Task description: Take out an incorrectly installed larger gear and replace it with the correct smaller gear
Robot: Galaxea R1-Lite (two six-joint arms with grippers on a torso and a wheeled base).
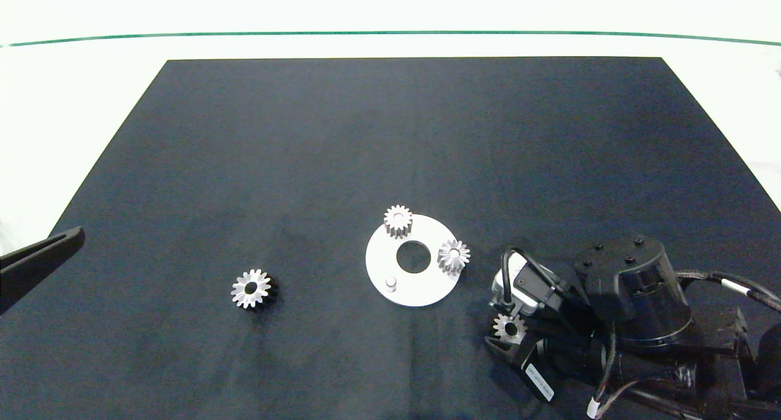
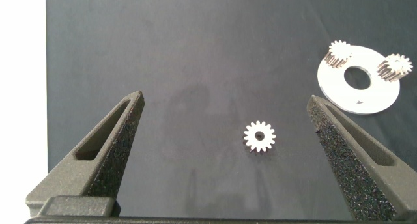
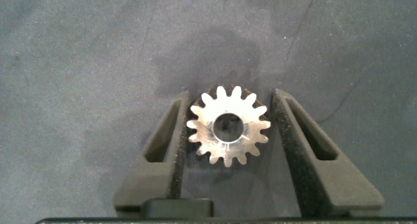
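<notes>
The right gripper is nearest, low over the black mat and near the right side of the white disc. Its two fingers are clamped on the smaller gear, one on each side of the toothed rim. The head view shows this gear almost whole, with the arm covering most of the fingers. The right wrist view shows the smaller gear face-on, with teeth against the foam pads and a shadow on the mat beyond it. The gear lies level, flat face and round hole pointing up. Being round, it has no long axis.

The larger gear lies flat on the mat, well left of the disc, touching nothing. Its hole points up and its dark side faces right.

The left gripper hangs at the mat's left edge, fingers spread wide and holding nothing. Only one finger enters the head view. The left wrist view shows both fingers, with the larger gear on the mat between them and further off.

On the disc stands a bare short peg at the near rim. A fine-toothed gear sits on the right. Another gear sits farthest, at the back.
</notes>
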